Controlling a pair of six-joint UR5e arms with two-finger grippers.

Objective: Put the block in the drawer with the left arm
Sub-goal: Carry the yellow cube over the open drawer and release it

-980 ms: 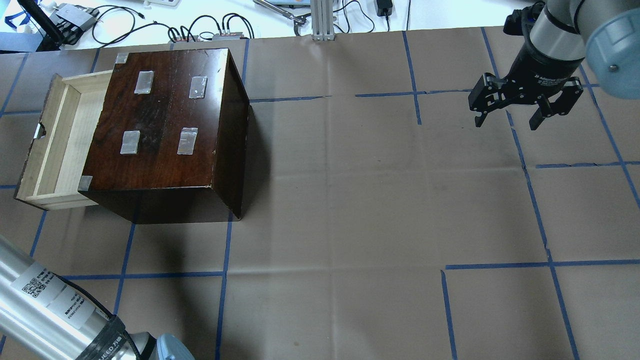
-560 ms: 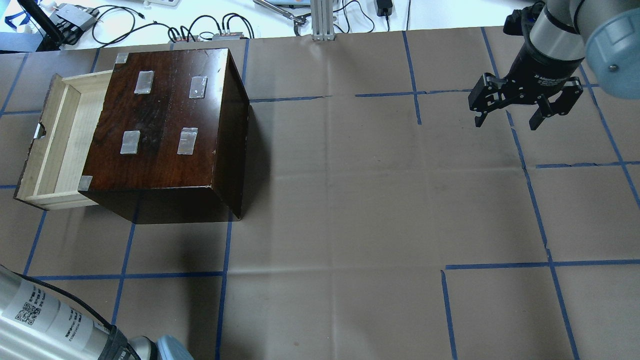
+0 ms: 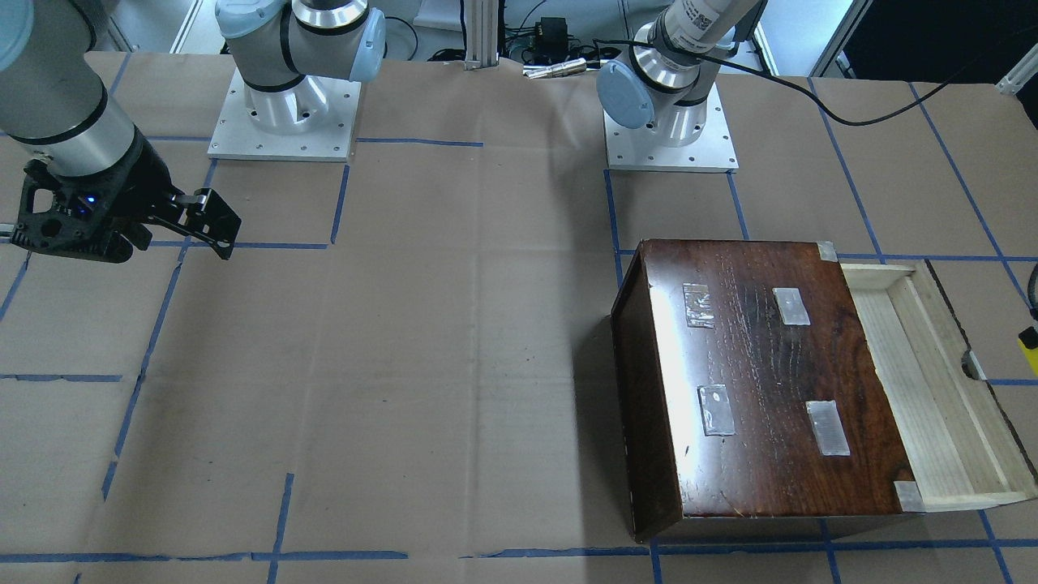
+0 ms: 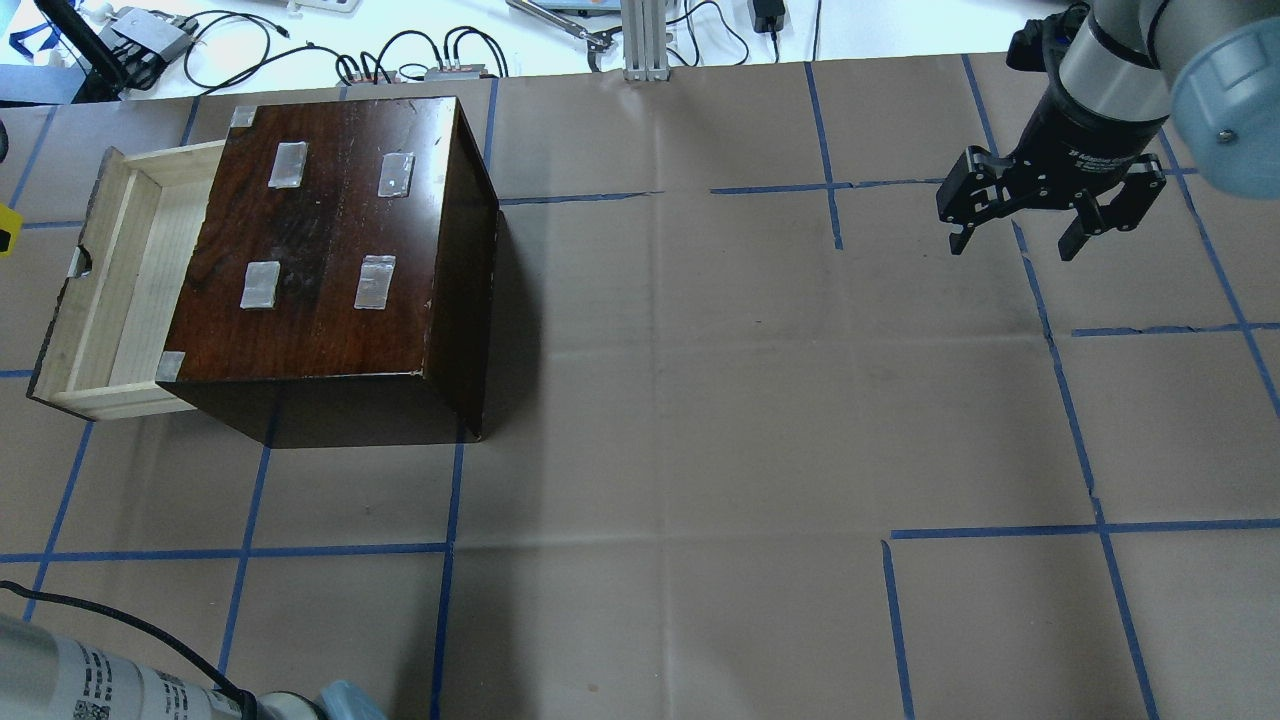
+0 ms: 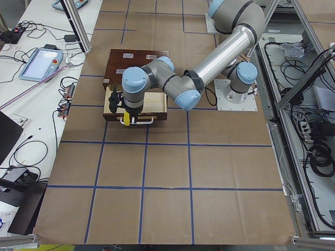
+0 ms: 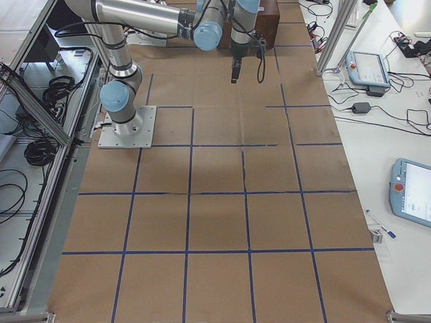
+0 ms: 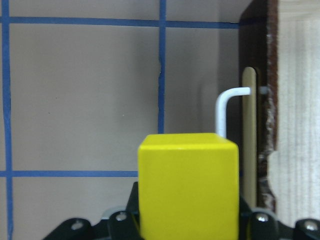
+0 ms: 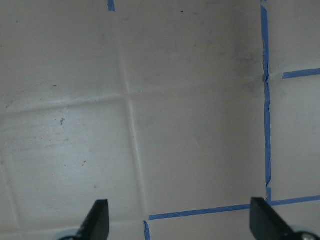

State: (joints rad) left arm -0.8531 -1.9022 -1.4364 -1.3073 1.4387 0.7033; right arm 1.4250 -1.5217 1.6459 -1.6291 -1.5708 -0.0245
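Clamped on the block (image 7: 187, 195), by the look of it: left gripper (image 5: 126, 114), fingers themselves hidden beneath the yellow cube, only the black body showing along the lower edge of the wrist view. Held off the table (image 4: 700, 400), outside the drawer (image 4: 135, 280), just beside its dark front and the white handle (image 7: 223, 112); not yet over the pale wood floor. Drawer pulled out from the box (image 4: 330, 240), leaving a wide open space between front and box edge. Behind the gripper, left arm (image 5: 220, 52), forearm passing above the box in the left side view.

To do this step well:
- Raise enough to clear the front lip and handle.
- Carry sideways toward the box until centred over the bare floor, away from the notch (image 4: 80, 262).
- Lower close to the wood before letting go, to avoid a bounce or a roll against the wall.
- Release only when level, then withdraw straight up so as not to drag the cube back out.

Well apart, at the other end of the table: right gripper (image 4: 1015, 238), fingers spread wide with nothing between, hanging above the surface; no part in this step.
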